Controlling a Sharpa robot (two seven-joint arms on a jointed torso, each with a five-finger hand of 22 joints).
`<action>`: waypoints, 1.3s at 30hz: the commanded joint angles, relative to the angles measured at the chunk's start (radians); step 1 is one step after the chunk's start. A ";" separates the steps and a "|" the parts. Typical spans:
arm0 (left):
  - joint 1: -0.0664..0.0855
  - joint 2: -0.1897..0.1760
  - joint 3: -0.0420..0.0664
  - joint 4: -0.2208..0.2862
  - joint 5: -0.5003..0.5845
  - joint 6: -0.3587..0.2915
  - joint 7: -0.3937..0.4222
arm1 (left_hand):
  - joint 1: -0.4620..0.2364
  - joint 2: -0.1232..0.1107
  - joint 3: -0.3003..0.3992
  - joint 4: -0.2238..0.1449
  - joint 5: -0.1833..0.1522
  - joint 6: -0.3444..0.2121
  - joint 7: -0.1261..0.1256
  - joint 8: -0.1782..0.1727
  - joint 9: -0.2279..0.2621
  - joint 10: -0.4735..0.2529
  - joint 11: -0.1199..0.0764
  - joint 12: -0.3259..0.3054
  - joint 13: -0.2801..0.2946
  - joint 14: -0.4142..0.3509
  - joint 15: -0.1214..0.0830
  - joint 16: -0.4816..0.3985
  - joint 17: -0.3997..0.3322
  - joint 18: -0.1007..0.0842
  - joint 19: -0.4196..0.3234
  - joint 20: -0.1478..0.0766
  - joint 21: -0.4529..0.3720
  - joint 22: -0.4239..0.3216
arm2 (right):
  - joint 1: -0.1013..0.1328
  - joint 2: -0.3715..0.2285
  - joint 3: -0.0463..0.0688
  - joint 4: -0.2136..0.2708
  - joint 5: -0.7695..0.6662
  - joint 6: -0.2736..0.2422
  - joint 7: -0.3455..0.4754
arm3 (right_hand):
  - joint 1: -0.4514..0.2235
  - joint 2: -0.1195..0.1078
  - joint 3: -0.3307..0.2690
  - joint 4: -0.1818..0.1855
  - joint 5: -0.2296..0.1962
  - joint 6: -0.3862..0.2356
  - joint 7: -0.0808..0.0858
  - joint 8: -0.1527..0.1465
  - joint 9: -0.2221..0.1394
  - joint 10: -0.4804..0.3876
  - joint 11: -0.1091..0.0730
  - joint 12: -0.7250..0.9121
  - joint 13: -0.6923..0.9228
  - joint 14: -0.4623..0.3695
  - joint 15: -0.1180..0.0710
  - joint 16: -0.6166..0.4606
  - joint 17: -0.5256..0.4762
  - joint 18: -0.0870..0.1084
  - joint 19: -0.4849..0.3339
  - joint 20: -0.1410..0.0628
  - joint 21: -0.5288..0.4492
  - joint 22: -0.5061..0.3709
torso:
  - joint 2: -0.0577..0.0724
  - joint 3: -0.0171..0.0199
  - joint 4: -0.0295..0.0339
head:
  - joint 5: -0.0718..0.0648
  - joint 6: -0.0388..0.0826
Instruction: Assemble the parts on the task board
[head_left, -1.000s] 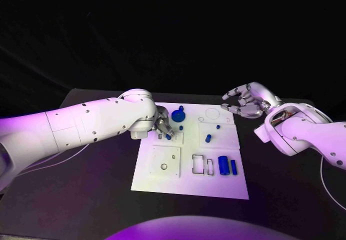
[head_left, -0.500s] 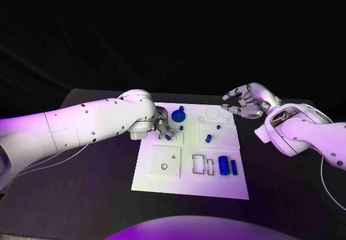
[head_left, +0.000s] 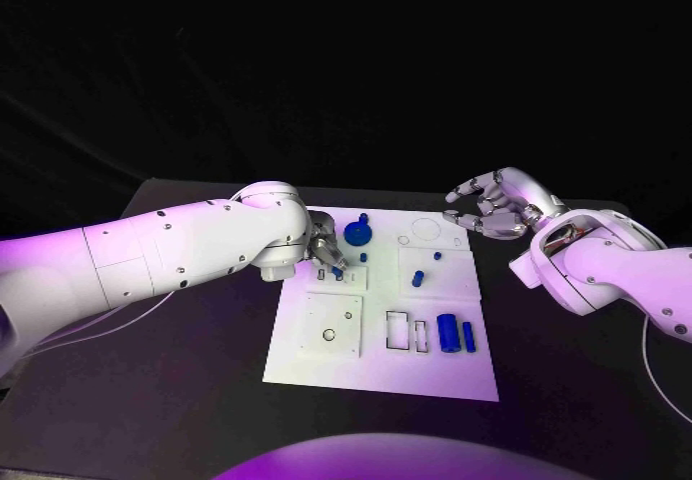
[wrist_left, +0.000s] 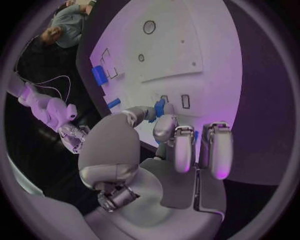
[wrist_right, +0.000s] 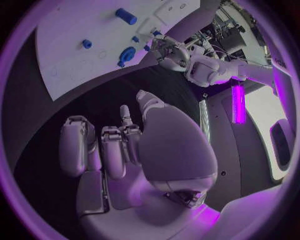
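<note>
Board: white task board (head_left: 325, 360) lies mid-table, with several outlined slots unfilled.
Left hand: left hand (head_left: 320, 252) is low over the board's far left part, pinching a small blue peg (wrist_left: 159, 107) between thumb and fingertips.
Right hand: right hand (head_left: 493, 204) hangs beyond the board's far right corner, fingers curled in, holding nothing.
Loose parts: round blue knob (head_left: 358, 234) near the far edge; short blue peg (head_left: 415, 277) mid-board; two blue cylinders (head_left: 454, 331) lying beside empty rectangular slots.
Progress: early, judging by the open slots; most pieces look unseated.
</note>
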 joint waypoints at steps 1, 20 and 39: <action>0.000 -0.001 0.001 0.006 -0.008 -0.070 0.031 | 0.006 0.006 0.167 -0.175 0.006 0.030 -0.030 0.005 0.002 0.005 0.000 -0.006 -0.001 0.106 -0.007 0.004 0.263 -0.014 0.060 -0.007 0.004 0.214 | -0.001 0.000 0.000 0.001 -0.011 0.007 0.004 | -0.009 0.001 0.005 0.002 0.003 0.006 -0.003 0.006 0.002 0.012 -0.008 0.002 0.144 0.090 -0.008 -0.004 0.204 0.016 -0.003 -0.005 -0.006 0.137 | 0.002 -0.0008 0.0004 | -0.001 -0.001; -0.001 0.012 -0.001 -0.021 -0.001 -0.017 0.014 | 0.006 0.006 0.168 -0.175 0.007 0.031 -0.030 0.006 0.002 0.005 0.000 -0.010 -0.005 0.106 -0.007 0.004 0.263 -0.014 0.060 -0.007 0.004 0.214 | -0.001 0.001 0.000 0.000 -0.011 0.008 0.002 | -0.011 0.001 0.007 0.002 0.006 0.006 -0.003 0.006 0.002 0.012 -0.008 0.001 0.143 0.090 -0.008 -0.004 0.204 0.016 -0.003 -0.005 -0.006 0.137 | 0.001 -0.0006 -0.0002 | 0.001 -0.013; -0.007 0.026 -0.002 -0.037 -0.004 0.031 -0.002 | 0.006 0.007 0.168 -0.176 0.006 0.031 -0.031 0.006 0.002 0.004 -0.001 -0.015 -0.010 0.106 -0.006 0.004 0.263 -0.014 0.060 -0.007 0.004 0.215 | -0.001 0.003 0.000 0.000 -0.011 0.010 -0.001 | -0.011 0.001 0.007 0.002 0.006 0.006 -0.003 0.006 0.002 0.012 -0.008 0.001 0.143 0.090 -0.008 -0.004 0.204 0.016 -0.003 -0.005 -0.006 0.137 | 0.000 0.0011 -0.0005 | 0.001 -0.016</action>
